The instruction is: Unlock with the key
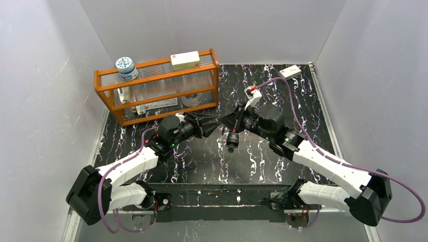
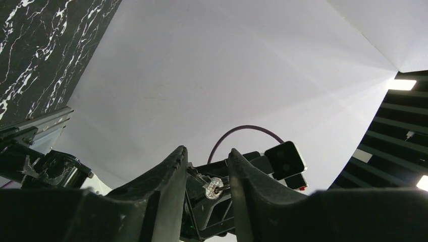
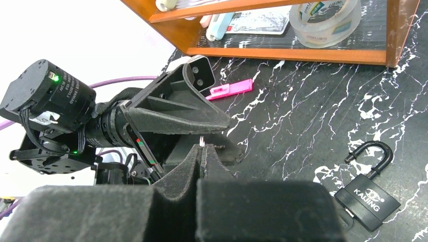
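The two arms meet above the middle of the desk (image 1: 202, 161), tip to tip. The right gripper (image 3: 203, 151) is closed tight on the key (image 2: 214, 187), of which only a small silver end pokes out past its fingertips. The left gripper (image 2: 207, 154) is partly open, its fingers (image 2: 166, 176) on either side of that silver end with a gap showing on both sides. The padlock (image 3: 366, 194) lies flat on the desk, just toward the near edge from the grippers. A pink tag (image 3: 231, 88) lies before the orange shelf (image 1: 156, 65) at the far left.
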You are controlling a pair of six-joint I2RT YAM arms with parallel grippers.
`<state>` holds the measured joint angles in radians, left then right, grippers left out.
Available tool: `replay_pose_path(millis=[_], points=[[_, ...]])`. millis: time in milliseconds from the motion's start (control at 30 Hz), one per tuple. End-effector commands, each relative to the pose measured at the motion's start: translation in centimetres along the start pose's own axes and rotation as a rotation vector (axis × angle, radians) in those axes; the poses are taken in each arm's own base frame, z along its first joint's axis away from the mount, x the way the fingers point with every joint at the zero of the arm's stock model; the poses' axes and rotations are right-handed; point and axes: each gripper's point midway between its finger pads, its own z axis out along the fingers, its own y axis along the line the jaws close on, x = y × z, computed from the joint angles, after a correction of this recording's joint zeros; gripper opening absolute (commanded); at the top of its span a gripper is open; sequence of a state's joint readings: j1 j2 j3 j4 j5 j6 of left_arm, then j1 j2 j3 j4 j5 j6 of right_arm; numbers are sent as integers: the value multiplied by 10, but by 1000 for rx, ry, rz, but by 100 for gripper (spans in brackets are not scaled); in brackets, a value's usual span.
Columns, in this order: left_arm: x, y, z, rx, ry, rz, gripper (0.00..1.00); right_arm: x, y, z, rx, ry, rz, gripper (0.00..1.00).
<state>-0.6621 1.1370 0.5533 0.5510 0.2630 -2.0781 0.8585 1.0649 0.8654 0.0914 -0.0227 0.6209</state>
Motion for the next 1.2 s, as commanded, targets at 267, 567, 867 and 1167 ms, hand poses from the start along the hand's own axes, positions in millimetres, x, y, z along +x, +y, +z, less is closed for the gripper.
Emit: replay_pose_path(millis=[267, 567, 867, 1167], points=[[3, -14, -4, 38, 17, -115, 9, -9, 7, -11, -44, -51, -22, 1], [-2, -26, -8, 69, -77, 73, 0, -10, 8, -17, -45, -66, -15, 13], [18, -74, -18, 98, -152, 794, 0, -25, 49, -32, -251, -118, -6, 77], [102, -107, -53, 393, 154, 1310, 0, -67, 91, -43, -396, -235, 25, 78]])
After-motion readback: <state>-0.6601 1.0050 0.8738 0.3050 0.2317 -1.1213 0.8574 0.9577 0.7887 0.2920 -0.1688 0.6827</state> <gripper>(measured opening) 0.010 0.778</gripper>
